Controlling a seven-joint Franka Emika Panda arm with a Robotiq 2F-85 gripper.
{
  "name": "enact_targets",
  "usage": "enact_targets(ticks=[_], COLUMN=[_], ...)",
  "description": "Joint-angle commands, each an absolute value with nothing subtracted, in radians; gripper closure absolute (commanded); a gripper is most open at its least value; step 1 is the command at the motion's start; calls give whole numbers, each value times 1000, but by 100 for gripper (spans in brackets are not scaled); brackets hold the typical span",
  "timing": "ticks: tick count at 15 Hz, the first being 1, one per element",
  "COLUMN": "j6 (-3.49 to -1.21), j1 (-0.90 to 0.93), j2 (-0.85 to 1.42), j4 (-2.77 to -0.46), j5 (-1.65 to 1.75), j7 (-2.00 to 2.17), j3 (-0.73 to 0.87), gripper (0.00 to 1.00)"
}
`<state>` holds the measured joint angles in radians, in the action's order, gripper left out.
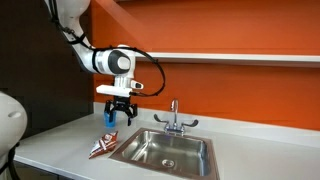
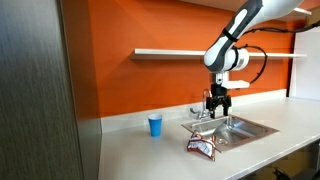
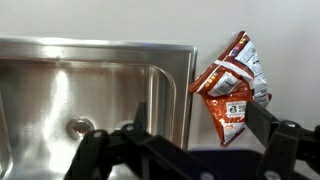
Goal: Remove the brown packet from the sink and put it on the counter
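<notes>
The brown packet [image 1: 101,147] lies flat on the counter [image 1: 55,150], just beside the sink's [image 1: 165,152] steel rim. It also shows in an exterior view [image 2: 201,147] and in the wrist view [image 3: 232,88], to the right of the sink basin [image 3: 80,95]. My gripper [image 1: 119,118] hangs in the air above the counter, near the packet and the sink's edge. It is open and empty [image 3: 203,122], and the packet lies below. In an exterior view the gripper [image 2: 217,108] is above the sink [image 2: 250,128].
A small blue cup [image 2: 155,125] stands on the counter near the orange wall. The chrome tap [image 1: 173,118] stands behind the basin. A narrow wall shelf [image 1: 230,57] runs above. A dark cabinet side [image 2: 40,90] borders the counter.
</notes>
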<state>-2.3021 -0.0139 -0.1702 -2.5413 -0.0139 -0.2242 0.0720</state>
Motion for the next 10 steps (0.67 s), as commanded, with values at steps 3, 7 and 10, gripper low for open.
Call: enact_targets(ticks=[3, 7, 10], j6=[-2264, -2292, -2293], j1=[-50, -35, -33], j2=[-294, -238, -234], j4=[-2632, -2602, -2601], j5=[-2, -15, -15], j7=[-206, -224, -224], j3=[101, 99, 98], gripper=[0, 0, 0])
